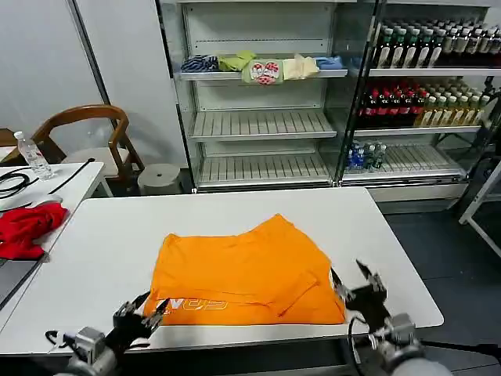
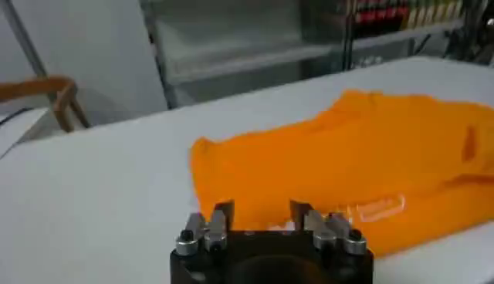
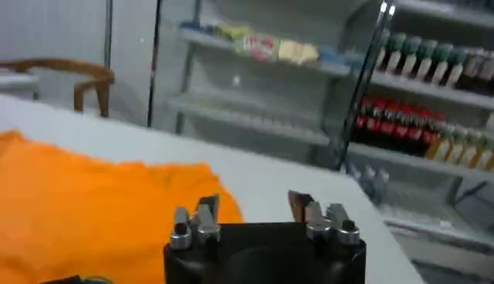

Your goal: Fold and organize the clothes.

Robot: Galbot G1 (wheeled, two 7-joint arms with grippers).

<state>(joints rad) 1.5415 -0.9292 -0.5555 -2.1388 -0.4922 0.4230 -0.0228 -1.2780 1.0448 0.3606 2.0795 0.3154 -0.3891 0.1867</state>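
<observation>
— where's the shirt right now?

— the orange t-shirt (image 1: 249, 274) lies on the white table (image 1: 102, 243), toward the near edge, roughly in the middle. it's partly folded, a flap doubled over on the robot's right side, and the white lettering (image 1: 197, 304) shows along the near hem, toward the left.

— and the grippers?

— both low at the near edge of the table. the left gripper (image 1: 147, 311) sits just off the shirt's near left corner, fingers spread apart, nothing between them. from its wrist camera the left gripper (image 2: 261, 213) points at the hem, its two fingertips (image 2: 223, 211) apart with the orange cloth lying beyond them.

— is it touching the fabric?

— i can't tell from here; it's right beside the corner, that's all.

— the right one?

— the right gripper (image 1: 354, 278) is by the shirt's near right corner, also open and holding nothing. its wrist camera shows the right gripper (image 3: 253, 205) with the shirt (image 3: 93, 208) off to one side and bare table ahead.

— anything else around?

— a red garment (image 1: 25, 229) on the side table at the left, a water bottle (image 1: 33, 155) there too, a wooden chair (image 1: 86, 137) behind, and small folded clothes (image 1: 258, 66) on the top shelf of the open cooler (image 1: 258, 125). bottles (image 1: 427, 98) fill the shelves to the right.
</observation>
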